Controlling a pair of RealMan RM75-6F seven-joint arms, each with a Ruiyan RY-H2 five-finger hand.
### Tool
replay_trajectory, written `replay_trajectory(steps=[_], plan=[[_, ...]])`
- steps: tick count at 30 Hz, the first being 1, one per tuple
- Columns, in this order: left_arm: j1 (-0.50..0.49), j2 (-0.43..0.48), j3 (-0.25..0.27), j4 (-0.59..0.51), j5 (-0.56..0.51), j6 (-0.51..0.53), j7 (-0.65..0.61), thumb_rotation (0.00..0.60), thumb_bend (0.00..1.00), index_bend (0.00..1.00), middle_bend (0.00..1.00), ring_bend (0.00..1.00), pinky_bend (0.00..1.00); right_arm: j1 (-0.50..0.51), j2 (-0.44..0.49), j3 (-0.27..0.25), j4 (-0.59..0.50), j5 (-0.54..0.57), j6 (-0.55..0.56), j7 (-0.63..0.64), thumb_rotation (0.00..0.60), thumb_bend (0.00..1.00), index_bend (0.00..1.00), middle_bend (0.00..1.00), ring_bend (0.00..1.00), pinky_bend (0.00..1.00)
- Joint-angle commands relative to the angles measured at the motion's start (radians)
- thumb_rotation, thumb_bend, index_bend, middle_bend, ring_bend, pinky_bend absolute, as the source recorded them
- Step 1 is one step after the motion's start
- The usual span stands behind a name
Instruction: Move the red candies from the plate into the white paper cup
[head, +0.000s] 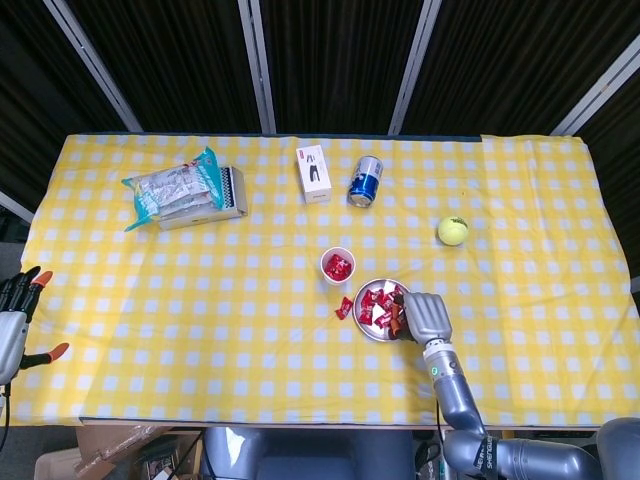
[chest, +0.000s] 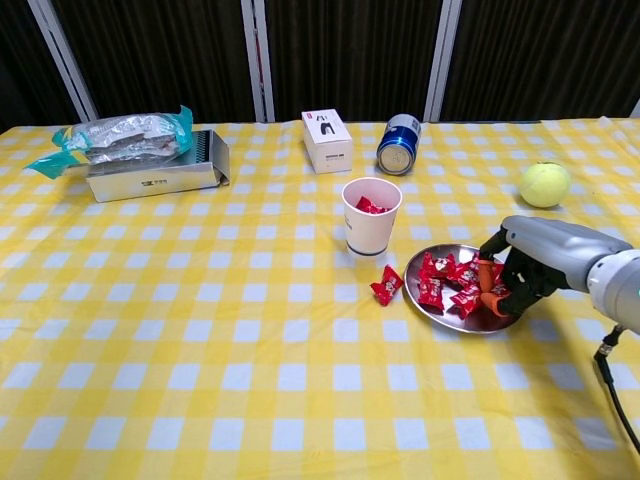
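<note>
A white paper cup (head: 338, 265) (chest: 371, 216) stands mid-table with red candies inside. Right of it, a metal plate (head: 370, 331) (chest: 443, 312) holds several red candies (head: 374, 304) (chest: 446, 281). One more red candy (head: 344, 307) (chest: 384, 285) lies on the cloth between cup and plate. My right hand (head: 423, 314) (chest: 520, 265) rests over the plate's right side, with its orange-tipped fingers (chest: 486, 274) curled down among the candies. Whether it grips one is hidden. At the table's left edge, my left hand (head: 14, 318) lies with fingers spread and nothing in it.
At the back stand a silver snack bag on a box (head: 185, 195) (chest: 140, 150), a small white box (head: 314, 174) (chest: 327, 140) and a blue can on its side (head: 365, 181) (chest: 399, 144). A tennis ball (head: 453, 231) (chest: 545, 184) sits behind my right hand.
</note>
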Motion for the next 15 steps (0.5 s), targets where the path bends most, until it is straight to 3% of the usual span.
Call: replay_trajectory(steps=[1, 15], plan=[[0.0, 0.0, 0.0, 0.001, 0.0, 0.0, -0.001, 0.6, 0.06, 0.0, 0.0, 0.0, 0.0, -0.001, 0.002, 0.003, -0.007, -0.01, 0.005, 0.002, 0.6, 0.64, 0.64, 0.87, 0.85, 0.95], [0.0, 0.0, 0.0, 0.0, 0.002, 0.0, -0.002, 0.6, 0.06, 0.0, 0.0, 0.0, 0.0, 0.01, 0.069, 0.057, -0.112, -0.065, 0.046, -0.015, 0.6, 0.65, 0.64, 0.86, 0.85, 0.95]])
